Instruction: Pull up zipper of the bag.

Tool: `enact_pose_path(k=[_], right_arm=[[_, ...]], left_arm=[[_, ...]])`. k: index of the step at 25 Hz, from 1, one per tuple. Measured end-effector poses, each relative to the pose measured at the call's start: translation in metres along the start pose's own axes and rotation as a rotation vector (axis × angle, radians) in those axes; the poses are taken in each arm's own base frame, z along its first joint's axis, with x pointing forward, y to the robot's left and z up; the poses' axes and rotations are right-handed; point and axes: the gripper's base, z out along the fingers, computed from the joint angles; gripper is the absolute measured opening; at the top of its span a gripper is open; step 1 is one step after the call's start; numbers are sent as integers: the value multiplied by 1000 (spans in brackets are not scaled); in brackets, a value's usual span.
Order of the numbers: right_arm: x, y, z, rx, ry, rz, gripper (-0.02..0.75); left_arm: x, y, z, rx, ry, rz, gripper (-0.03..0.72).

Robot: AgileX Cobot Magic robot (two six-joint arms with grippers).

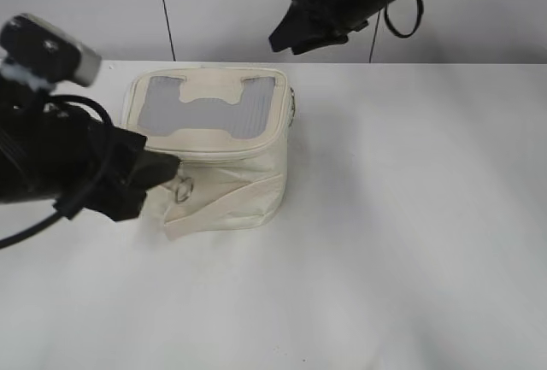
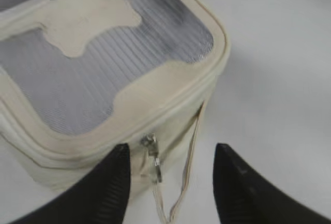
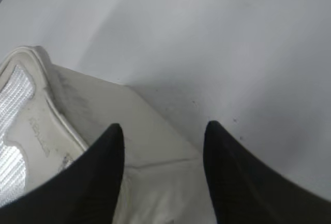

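- The bag [image 1: 209,143] stands on the white counter [image 1: 410,233], left of the middle in the exterior view, with its lid facing up. The grey panels and the cream patch on the lid are well visible.
- The zipper [image 2: 199,92] runs around the rim under the lid. In the left wrist view one silver ring pull [image 2: 153,162] hangs at the near corner of the bag, beside a folded flap of the cream fabric.
- The left gripper [image 2: 170,188] is low at this corner. Its jaws are open, one on each side of the pull, and they do not touch it yet.
- The right gripper [image 3: 163,182] is above the far right side of the bag. Its jaws are open also and hold nothing. I cannot tell if they touch the fabric.
- The bag looks soft and light. Its side wall [image 1: 231,186] is folded and creased, so I think it will give way and slide on the smooth counter if only the pull is dragged.
- The pull is small, thin metal and probably slippery. In my judgement the best hold is on the flat ring itself, with the jaws closing across it, not on the flap.
- The other gripper should probably press or pinch the body near the rim, to keep the fabric tight while the slider moves.
- A risk is to catch the flap or other loose fabric together with the pull.
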Motion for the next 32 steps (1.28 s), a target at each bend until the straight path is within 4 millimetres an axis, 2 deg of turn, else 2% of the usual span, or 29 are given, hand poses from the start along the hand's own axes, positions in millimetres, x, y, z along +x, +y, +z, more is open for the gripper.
enact_pose_path(k=[4, 7, 9, 11, 14, 17, 18, 22, 25, 28, 32], right_arm=[[1, -16, -31, 24, 21, 79, 394], [14, -25, -47, 38, 55, 139, 392], [26, -31, -57, 70, 57, 166, 391], [42, -33, -66, 124, 35, 176, 391], [75, -24, -73, 183, -29, 179, 391], [111, -16, -74, 209, -117, 180, 391], [126, -14, -72, 206, -125, 188, 391], [163, -10, -63, 169, -211, 193, 393], [177, -8, -60, 158, -242, 166, 393], [178, -7, -59, 155, -257, 131, 393], [177, -7, -60, 152, -264, 97, 394]], left_arm=[[-9, 24, -16, 118, -131, -168, 297], [-20, 66, -25, 159, -230, -285, 256], [-32, 92, -26, 168, -231, -258, 250], [-54, 112, -21, 211, -214, -200, 255], [-86, 130, 5, 334, -168, -127, 292], [-112, 140, 44, 424, -103, -70, 340], [-122, 142, 53, 436, -80, -34, 354], [-147, 135, 96, 468, 48, 124, 389], [-151, 128, 123, 467, 130, 210, 395], [-141, 125, 145, 473, 193, 247, 396], [-126, 126, 163, 490, 245, 236, 396]])
